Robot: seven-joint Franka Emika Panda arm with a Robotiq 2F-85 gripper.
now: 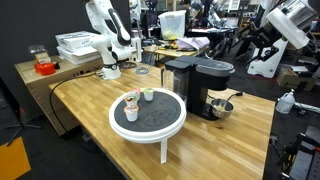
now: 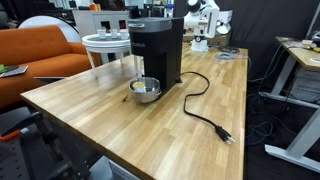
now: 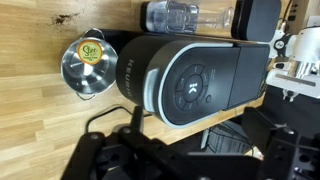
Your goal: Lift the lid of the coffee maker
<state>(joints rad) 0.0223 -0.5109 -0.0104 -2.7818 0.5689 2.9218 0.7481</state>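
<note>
Steel bowl (image 2: 146, 89) on wooden tabletop (image 2: 100, 130); round side table (image 1: 160, 112) carrying small cups (image 1: 132, 105); orange sofa (image 2: 35, 55) at edge

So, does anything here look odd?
Yes: the black power cord of the boxy black coffee maker trails across the wooden table, its plug lying unconnected. A shiny steel bowl sits under its head.

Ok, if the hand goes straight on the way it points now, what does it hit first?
Most likely the lid of the coffee maker: in the wrist view the hand points down at it, with nothing between. Depth is unclear, so how far away I cannot tell.
</note>
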